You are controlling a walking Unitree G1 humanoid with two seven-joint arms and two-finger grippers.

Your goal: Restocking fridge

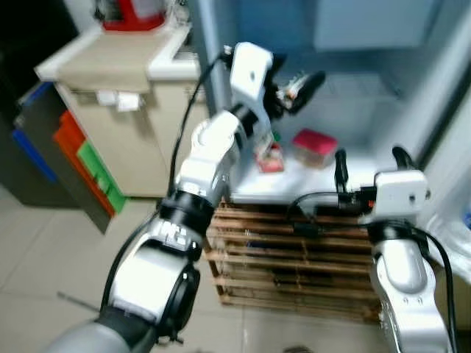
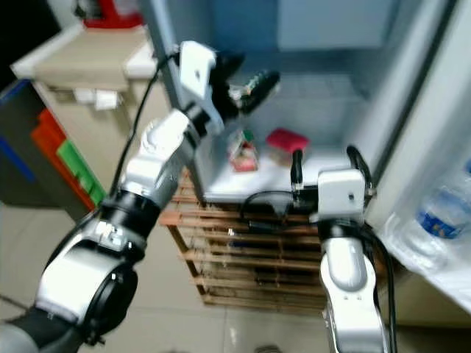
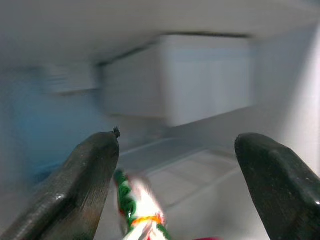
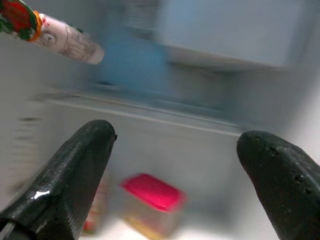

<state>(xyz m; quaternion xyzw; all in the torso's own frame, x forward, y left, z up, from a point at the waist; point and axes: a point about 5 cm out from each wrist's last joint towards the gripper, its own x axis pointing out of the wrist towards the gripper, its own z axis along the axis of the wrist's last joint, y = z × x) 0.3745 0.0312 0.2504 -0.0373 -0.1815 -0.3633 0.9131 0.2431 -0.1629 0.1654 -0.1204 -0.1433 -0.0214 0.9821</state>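
My left gripper reaches high into the open fridge. A thin red, green and white pack sits between its fingers. In the left wrist view the gripper is spread far wider than the pack, which lies close to one finger. My right gripper stands open at the front edge of the white fridge shelf, holding nothing. On that shelf are a similar pack and a red-lidded container. The right wrist view shows the container below and the raised pack above.
A wooden pallet sits under the fridge. A beige counter stands at the left, with red, green and blue bins beside it. The fridge door at the right holds a water bottle. The floor is tiled.
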